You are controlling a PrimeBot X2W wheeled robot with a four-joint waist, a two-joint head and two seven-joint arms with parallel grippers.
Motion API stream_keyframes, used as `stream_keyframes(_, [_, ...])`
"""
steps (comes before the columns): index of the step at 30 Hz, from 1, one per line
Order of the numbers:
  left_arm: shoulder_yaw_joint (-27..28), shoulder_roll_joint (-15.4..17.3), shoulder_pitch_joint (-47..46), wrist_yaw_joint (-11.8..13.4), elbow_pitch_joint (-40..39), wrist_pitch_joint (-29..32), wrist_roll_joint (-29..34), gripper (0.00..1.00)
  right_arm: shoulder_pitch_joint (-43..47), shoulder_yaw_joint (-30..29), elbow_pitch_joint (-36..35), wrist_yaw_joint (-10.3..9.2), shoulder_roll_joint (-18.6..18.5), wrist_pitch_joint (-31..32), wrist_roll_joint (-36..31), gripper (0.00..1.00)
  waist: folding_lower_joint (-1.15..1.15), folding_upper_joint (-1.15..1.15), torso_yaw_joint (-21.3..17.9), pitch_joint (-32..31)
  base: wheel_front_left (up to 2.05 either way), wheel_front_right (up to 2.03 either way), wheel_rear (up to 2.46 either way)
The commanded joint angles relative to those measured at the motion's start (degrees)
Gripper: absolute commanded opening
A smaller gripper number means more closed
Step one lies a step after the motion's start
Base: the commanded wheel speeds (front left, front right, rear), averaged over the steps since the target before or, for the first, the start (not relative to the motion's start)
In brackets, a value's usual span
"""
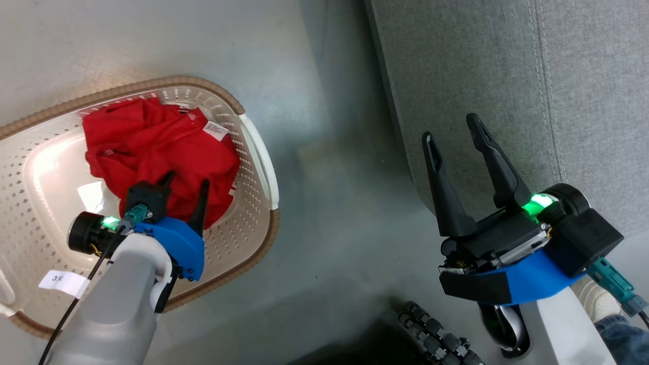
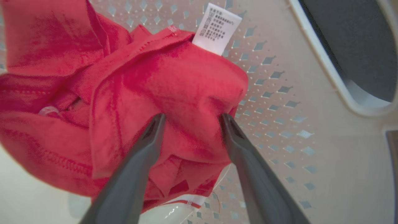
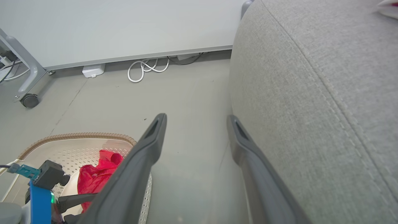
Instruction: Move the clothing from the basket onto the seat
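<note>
One basket (image 1: 249, 238) holds one red heap of clothing (image 1: 152, 147); the garment count within it cannot be told. Left gripper (image 1: 185, 185) is spread wide, straddling the heap, not clamped. Right gripper (image 1: 451, 129) is spread wide and empty, at the edge of the one seat (image 1: 481, 61).

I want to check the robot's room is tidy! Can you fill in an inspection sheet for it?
Surface: smooth grey floor.
Job's things: red clothing bunched in the basket; seat stands to its right.
Clutter: small white box by the wall.
Grippers: left gripper open, straddling a clothing fold; right gripper open, at the seat's edge.
Cables: white cable looped by the wall.
Surroundings: pale wall, caster wheel, a person's shoe.
</note>
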Motion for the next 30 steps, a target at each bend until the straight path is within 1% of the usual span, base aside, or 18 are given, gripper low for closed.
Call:
stream_keyframes(1, [-0.9, 0.7, -1.3, -0.1, 0.9, 0.4, -0.1, 1.0, -0.9, 0.2, -0.4, 0.03, 0.1, -0.3, 0.6, 1.0, -0.01, 0.0, -0.8, 0.6, 0.0, 0.0, 0.0])
stream_keyframes(5, [-2.6, 1.2, -2.8, 0.0, 3.3, 1.7, 0.3, 1.0, -0.8, 0.4, -0.7, 0.03, 0.1, -0.3, 1.4, 1.0, -0.01, 0.0, -1.6, 1.2, 0.0, 0.0, 0.0])
stream_keyframes(6, [-2.8, 1.2, -3.1, 0.6, 4.1, 2.0, 0.6, 1.0, -0.8, 0.4, -0.8, 0.03, 0.1, -0.3, 1.6, 1.0, -0.01, 0.0, -1.7, 1.3, 0.0, 0.0, 0.0])
stream_keyframes(11, [-3.4, 0.0, -5.0, 2.1, 6.5, 1.8, 1.0, 1.0, -0.2, 0.0, -1.1, 0.03, 0.1, -0.3, 1.9, 1.0, -0.01, 0.0, -1.6, 1.6, 0.0, 0.0, 0.0])
stream_keyframes(15, [-3.6, -0.9, -6.2, 2.2, 7.1, 1.3, 1.0, 1.0, 0.3, -0.3, -1.3, 0.03, 0.1, -0.3, 1.7, 1.0, -0.01, 0.0, -1.4, 1.7, 0.0, 0.0, 0.0])
stream_keyframes(16, [-3.7, -1.1, -6.6, 2.2, 7.3, 1.1, 1.1, 0.75, 0.3, -0.4, -1.3, 0.03, 0.1, -0.3, 1.7, 1.0, -0.01, 0.0, -1.3, 1.8, 0.0, 0.0, 0.0])
stream_keyframes(17, [-3.8, -1.3, -7.0, 2.2, 7.5, 1.0, 1.2, 0.47, 0.4, -0.5, -1.4, 0.03, 0.1, -0.3, 1.6, 1.0, -0.01, 0.0, -1.3, 1.8, 0.0, 0.0, 0.0])
stream_keyframes(18, [-3.9, -1.5, -7.3, 2.1, 7.6, 0.8, 1.2, 0.3, 0.4, -0.6, -1.4, 0.03, 0.1, -0.3, 1.5, 1.0, -0.01, 0.0, -1.2, 1.8, 0.0, 0.0, 0.0])
stream_keyframes(19, [-4.0, -1.7, -7.7, 2.1, 7.8, 0.6, 1.2, 0.0, 0.5, -0.6, -1.4, 0.03, 0.1, -0.3, 1.4, 1.0, -0.01, 0.0, -1.1, 1.8, 0.0, 0.0, 0.0])
stream_keyframes(25, [-4.2, -2.3, -8.6, 1.8, 9.2, 0.1, 0.6, 0.0, 0.0, -0.6, -1.1, 0.03, 0.1, -0.3, 1.2, 1.0, -0.01, 0.0, -0.9, 1.8, 0.0, 0.0, 0.0])
stream_keyframes(30, [-4.1, -2.1, -9.0, 1.6, 9.9, -0.1, 0.2, 0.0, -0.6, -0.5, -0.9, 0.03, 0.1, -0.3, 1.0, 1.0, -0.01, 0.0, -0.8, 1.7, 0.0, 0.0, 0.0])
